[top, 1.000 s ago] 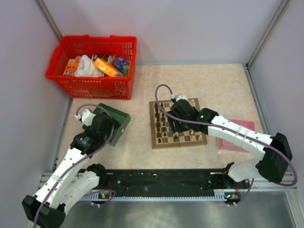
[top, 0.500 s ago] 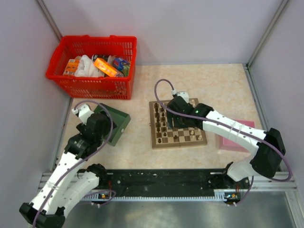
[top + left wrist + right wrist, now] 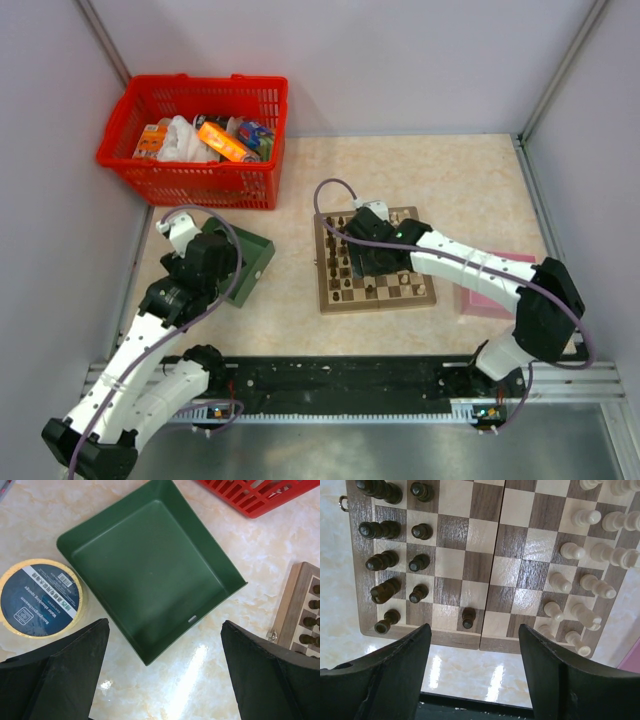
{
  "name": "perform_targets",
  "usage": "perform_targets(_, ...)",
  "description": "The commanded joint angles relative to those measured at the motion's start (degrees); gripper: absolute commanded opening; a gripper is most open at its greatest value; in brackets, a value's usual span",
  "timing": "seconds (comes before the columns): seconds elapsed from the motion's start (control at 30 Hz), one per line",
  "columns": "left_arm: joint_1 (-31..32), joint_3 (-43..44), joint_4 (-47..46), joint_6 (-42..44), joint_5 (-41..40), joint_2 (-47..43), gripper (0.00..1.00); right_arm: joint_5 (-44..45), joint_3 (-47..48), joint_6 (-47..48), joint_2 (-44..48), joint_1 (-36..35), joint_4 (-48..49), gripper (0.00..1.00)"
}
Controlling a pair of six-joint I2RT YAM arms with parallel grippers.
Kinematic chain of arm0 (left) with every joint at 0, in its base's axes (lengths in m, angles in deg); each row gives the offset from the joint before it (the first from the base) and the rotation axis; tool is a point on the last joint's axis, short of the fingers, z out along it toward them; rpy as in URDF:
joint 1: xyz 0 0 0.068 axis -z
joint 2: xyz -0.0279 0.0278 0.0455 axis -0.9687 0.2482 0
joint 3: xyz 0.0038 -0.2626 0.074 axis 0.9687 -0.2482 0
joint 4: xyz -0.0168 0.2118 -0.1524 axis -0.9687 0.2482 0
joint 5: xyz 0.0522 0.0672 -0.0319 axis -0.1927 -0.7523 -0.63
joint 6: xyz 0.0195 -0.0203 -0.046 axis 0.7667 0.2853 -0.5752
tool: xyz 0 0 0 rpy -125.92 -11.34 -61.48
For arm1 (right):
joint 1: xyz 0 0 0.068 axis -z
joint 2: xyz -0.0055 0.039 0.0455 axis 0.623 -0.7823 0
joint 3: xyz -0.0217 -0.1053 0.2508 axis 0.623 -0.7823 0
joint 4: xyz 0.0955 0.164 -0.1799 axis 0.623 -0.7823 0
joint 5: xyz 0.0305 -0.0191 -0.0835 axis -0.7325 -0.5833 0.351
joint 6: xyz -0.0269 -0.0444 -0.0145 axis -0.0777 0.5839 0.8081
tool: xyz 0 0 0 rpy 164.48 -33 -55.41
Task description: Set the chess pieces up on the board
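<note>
The board (image 3: 325, 300) lies mid-table, and in the right wrist view the board (image 3: 485, 555) fills the picture. Dark chess pieces (image 3: 382, 562) stand in two columns along its left side. One lone dark pawn (image 3: 468, 617) stands two columns further in, at the near edge. Cream chess pieces (image 3: 580, 585) crowd the right side. My right gripper (image 3: 475, 630) hangs open above the board's near edge, close to the lone pawn, holding nothing. The right gripper (image 3: 368, 262) sits midway along the board. My left gripper (image 3: 166, 625) is wide open and empty above a corner of the green tray.
A green tray (image 3: 150, 575) lies left of the board, with a yellow sponge (image 3: 40, 597) beside it. A red basket (image 3: 195, 140) full of packets stands at the back left. A pink box (image 3: 500, 285) lies under the right arm, right of the board.
My right wrist has turned a little over the board. The left arm has only shifted slightly over the tray.
</note>
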Motion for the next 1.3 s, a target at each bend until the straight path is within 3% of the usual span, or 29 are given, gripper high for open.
perform_targets(0.0,-0.1,2.5,-1.5,3.2,-0.8,-0.8,0.99,-0.5,3.4,-0.3,-2.4,-0.1,2.6,0.7)
perform_targets(0.57,-0.2,-0.9,-1.4,4.8,6.6,-0.5,0.99,-4.4,-3.9,-9.6,-3.9,-0.2,7.0,0.43)
perform_targets(0.87,-0.2,-1.5,-2.3,5.3,8.2,0.1,0.99,-4.3,-7.3,-10.7,-4.0,0.0,8.5,0.38)
perform_targets(1.03,-0.2,-1.2,-2.6,5.2,8.8,1.6,0.99,-4.4,-7.5,-10.1,-4.5,0.2,9.3,0.34)
perform_targets(1.13,-0.2,-1.3,-2.6,5.2,8.5,1.6,0.99,-5.0,-7.3,-9.7,-4.8,0.1,9.5,0.26)
perform_targets(1.27,-0.2,-1.6,-2.7,5.2,8.1,1.6,0.99,-5.0,-7.2,-9.5,-4.9,0.2,9.5,0.25)
